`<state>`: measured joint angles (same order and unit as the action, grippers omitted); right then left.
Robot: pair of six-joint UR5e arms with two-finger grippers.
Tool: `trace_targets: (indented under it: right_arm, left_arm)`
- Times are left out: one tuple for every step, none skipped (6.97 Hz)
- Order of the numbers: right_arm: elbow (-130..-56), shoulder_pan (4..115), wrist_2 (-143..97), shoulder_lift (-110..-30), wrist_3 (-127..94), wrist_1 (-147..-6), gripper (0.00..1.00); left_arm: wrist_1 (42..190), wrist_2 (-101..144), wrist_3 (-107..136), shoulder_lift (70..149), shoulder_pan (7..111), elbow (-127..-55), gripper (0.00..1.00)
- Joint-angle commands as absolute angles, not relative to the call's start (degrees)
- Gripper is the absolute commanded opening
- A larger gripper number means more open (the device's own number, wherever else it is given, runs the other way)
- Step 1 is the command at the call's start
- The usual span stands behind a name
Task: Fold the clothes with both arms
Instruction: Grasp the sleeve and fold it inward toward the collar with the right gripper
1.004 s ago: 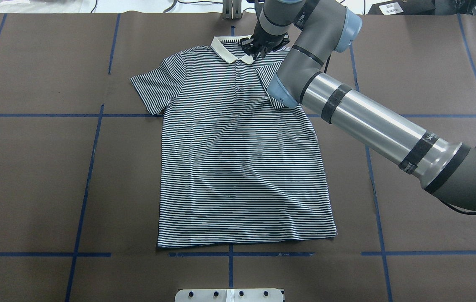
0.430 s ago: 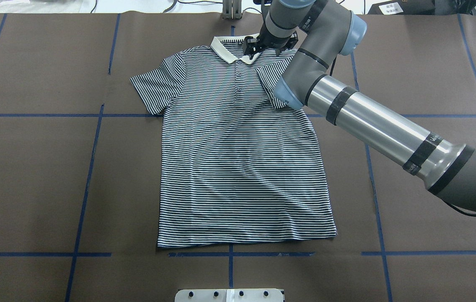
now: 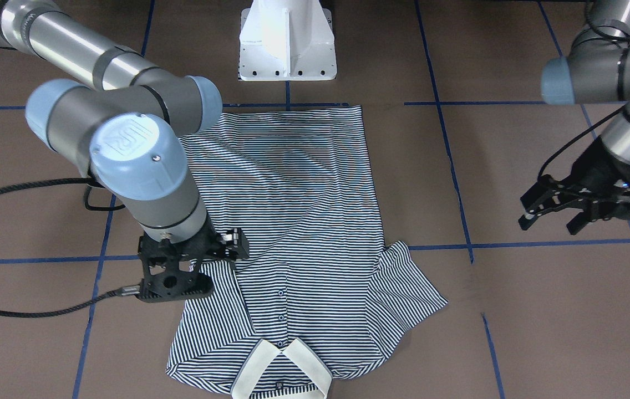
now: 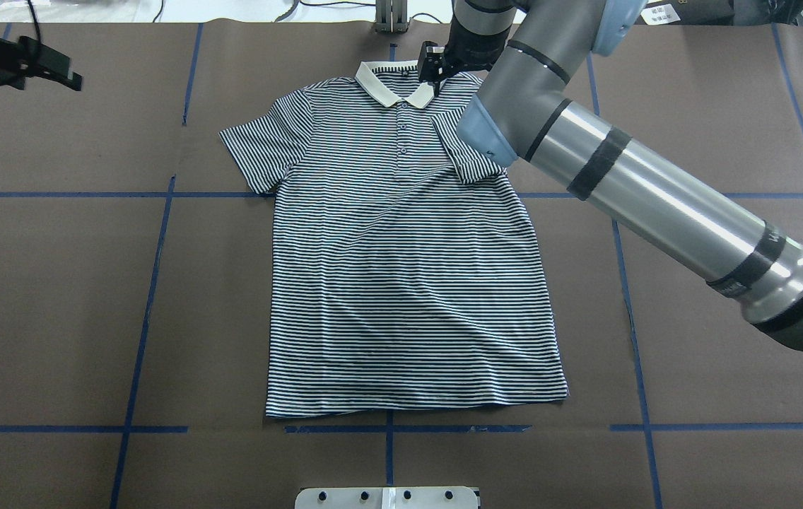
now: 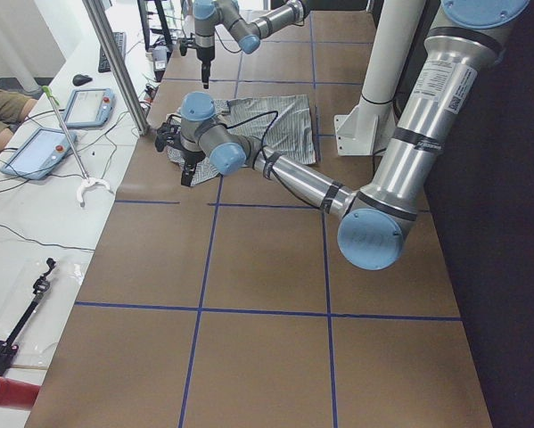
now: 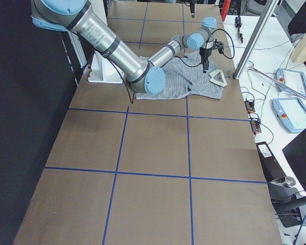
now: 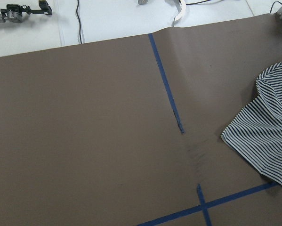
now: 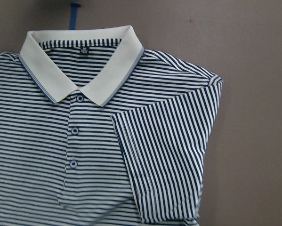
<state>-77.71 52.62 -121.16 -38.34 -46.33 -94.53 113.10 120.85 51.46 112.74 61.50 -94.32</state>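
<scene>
Left claw (image 3: 549, 224) agape, empty; right claw (image 4: 435, 74) empty too, open or closed unclear — striped polo (image 4: 401, 283) flat, sleeve (image 8: 169, 155) infolded.

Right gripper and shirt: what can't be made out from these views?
- Right gripper: whether it is open or closed is unclear; it is empty.
- Shirt: chest under the folded sleeve hidden in every view.
- Left gripper: partly cut by the overhead view's left edge.
</scene>
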Motion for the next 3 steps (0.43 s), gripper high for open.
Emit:
trace_targets:
  right_arm:
    - [-89.0, 57.6, -128.0, -49.1, -38.1, -98.3, 1.00]
    - [-91.6, 58.0, -127.9, -52.3, -37.3, -98.3, 1.00]
    - [-91.5, 57.9, -127.5, -52.3, -37.3, -98.3, 1.00]
  left_arm:
    - [117.1, 106.1, 61.7, 118.4, 52.9, -87.1, 1.00]
    - [124.2, 104.2, 61.8, 121.5, 51.4, -79.2, 1.00]
    - [132.8, 100.1, 62.6, 123.3, 49.9, -71.7, 1.00]
